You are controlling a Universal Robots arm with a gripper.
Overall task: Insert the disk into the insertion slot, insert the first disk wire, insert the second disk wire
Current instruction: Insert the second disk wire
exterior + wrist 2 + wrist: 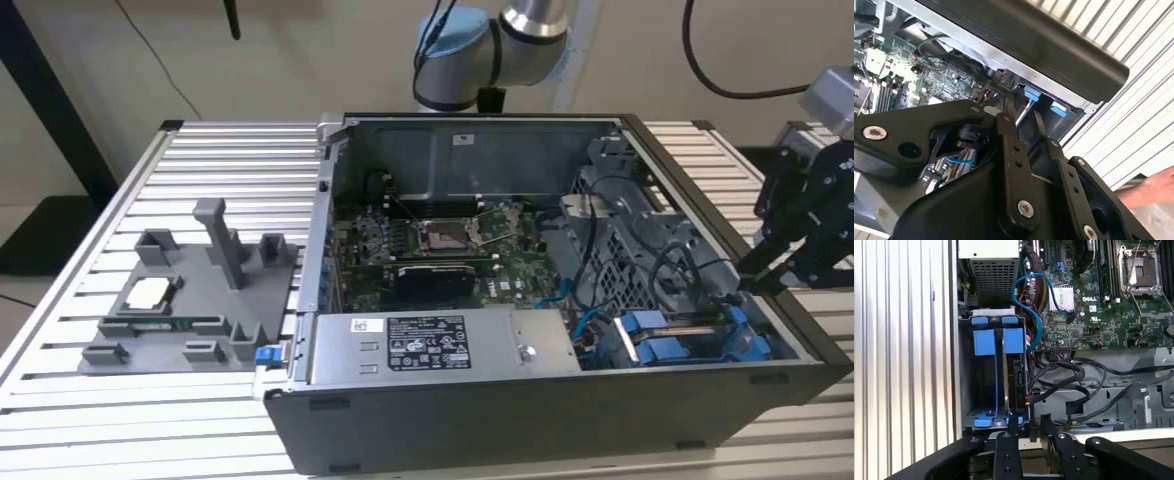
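A ribbed metal table (80, 420) carried the open computer case (534, 430). At the case's four o'clock corner in the exterior view, the disk (667, 350) appeared seated on edge in the insertion slot (705, 327), blue carrier showing. The gripper (754, 280) hovered at three o'clock, fingers (1009, 145) slightly apart, nothing seen between them. Seating a wire well probably meant squaring its plug to the disk's connector and pressing straight, clear of the loose black cables (1074, 375). That connector lay in shadow; the gripper's body was partly cut off
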